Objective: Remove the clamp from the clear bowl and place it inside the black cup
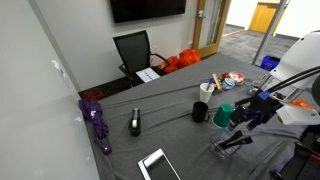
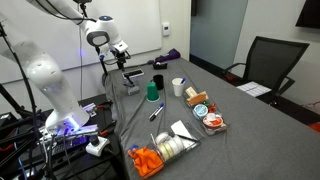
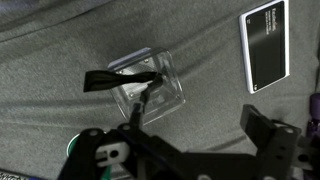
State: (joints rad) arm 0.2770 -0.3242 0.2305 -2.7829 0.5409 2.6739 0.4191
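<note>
Your claw [image 3: 172,128] hangs above the table with its two blocky dark fingers [image 3: 265,125] spread wide apart and nothing between them. Just past the fingertips in the wrist view sits the clear bowl [image 3: 172,95], a shallow, glossy, transparent container, squarish with rounded corners. The clamp [image 3: 120,77] rests on it: slim, matte black and elongated, lying across the bowl's rim with one end jutting out over the cloth. The table [image 3: 60,40] under it is covered in soft, wrinkled grey fabric. A flat black rectangular card [image 3: 265,45] with white print lies well apart from the bowl. In an exterior view the black cup [image 1: 201,112], a cylinder with a side handle, stands upright just beside a green cup [image 1: 224,116], clear of the bowl.
</note>
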